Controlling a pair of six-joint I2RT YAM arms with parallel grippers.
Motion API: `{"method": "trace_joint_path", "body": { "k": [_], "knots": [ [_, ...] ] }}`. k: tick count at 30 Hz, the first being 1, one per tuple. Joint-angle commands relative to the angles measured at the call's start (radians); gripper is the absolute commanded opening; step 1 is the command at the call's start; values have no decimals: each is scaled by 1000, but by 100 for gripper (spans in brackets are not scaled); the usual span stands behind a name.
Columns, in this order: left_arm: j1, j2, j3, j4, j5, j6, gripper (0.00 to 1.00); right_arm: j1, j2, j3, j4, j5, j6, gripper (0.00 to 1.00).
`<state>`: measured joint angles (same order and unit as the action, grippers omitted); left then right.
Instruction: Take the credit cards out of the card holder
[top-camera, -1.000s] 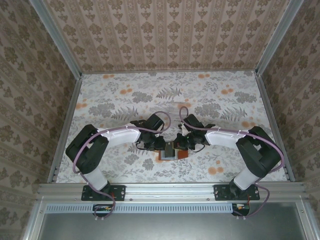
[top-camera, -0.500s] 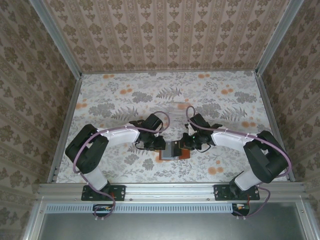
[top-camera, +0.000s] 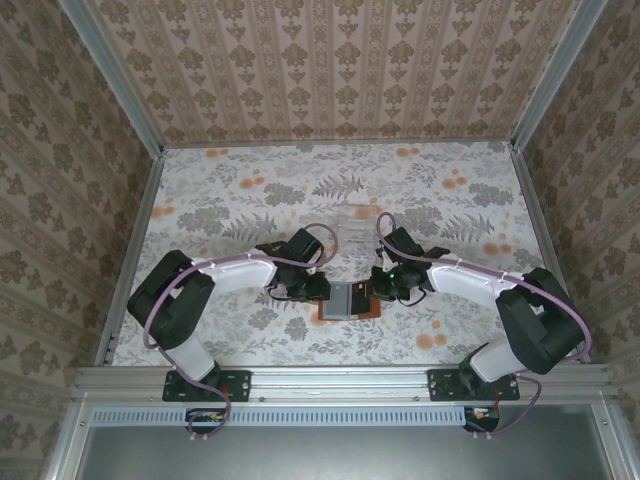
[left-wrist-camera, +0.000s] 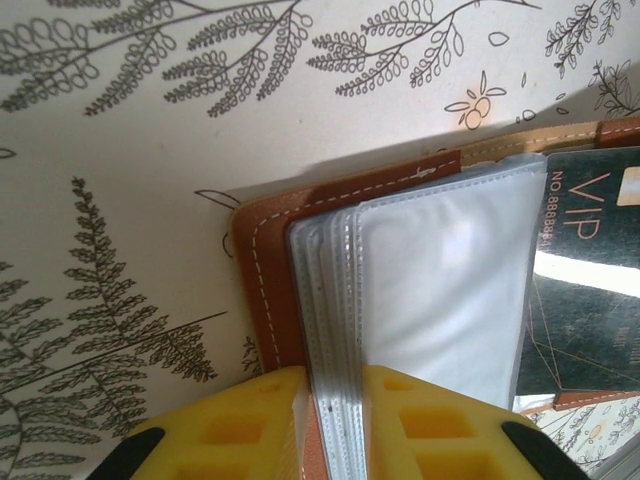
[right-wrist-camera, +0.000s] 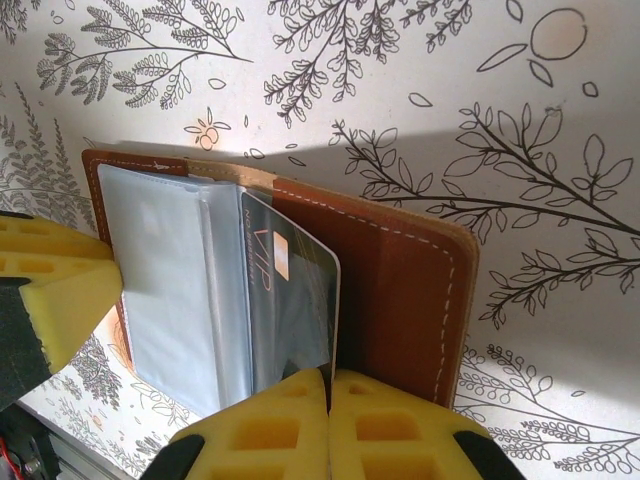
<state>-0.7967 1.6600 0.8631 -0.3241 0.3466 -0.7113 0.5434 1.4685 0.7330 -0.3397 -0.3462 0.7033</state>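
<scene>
Open card holder (right-wrist-camera: 400, 290) on tabletop (right-wrist-camera: 500, 80), pinched at its clear sleeves (left-wrist-camera: 440, 280) by left claw (left-wrist-camera: 330, 400). Dark credit card (right-wrist-camera: 295, 310), marked "VIP", is nipped at one edge by the pressed-together right claw (right-wrist-camera: 328, 385).

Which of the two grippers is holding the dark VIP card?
The right gripper: its yellow fingers are closed on the corner of the dark VIP card. The left gripper clamps the clear sleeves of the card holder instead.
</scene>
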Motion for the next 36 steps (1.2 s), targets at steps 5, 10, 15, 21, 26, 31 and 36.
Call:
{"method": "trace_joint_path", "body": {
  "k": [5, 10, 15, 21, 26, 31, 36],
  "knots": [
    [27, -33, -56, -94, -72, 3, 22, 19, 27, 11, 46, -56, 34, 8],
    [33, -93, -55, -99, -64, -1, 23, 44, 50, 34, 71, -73, 56, 14],
    [30, -126, -46, -95, -45, -6, 24, 52, 48, 31, 85, -78, 71, 16],
    [15, -122, -30, -84, -28, -9, 24, 55, 68, 27, 108, -100, 76, 17],
    [-2, -96, -21, -62, -12, -10, 26, 59, 84, 35, 114, -101, 81, 16],
    [-13, -66, -18, -50, -14, -12, 26, 61, 68, 39, 92, -76, 78, 11],
    [-12, -56, -19, -65, -34, -6, 26, 61, 6, 53, 29, -37, 51, 10]
  ]
}}
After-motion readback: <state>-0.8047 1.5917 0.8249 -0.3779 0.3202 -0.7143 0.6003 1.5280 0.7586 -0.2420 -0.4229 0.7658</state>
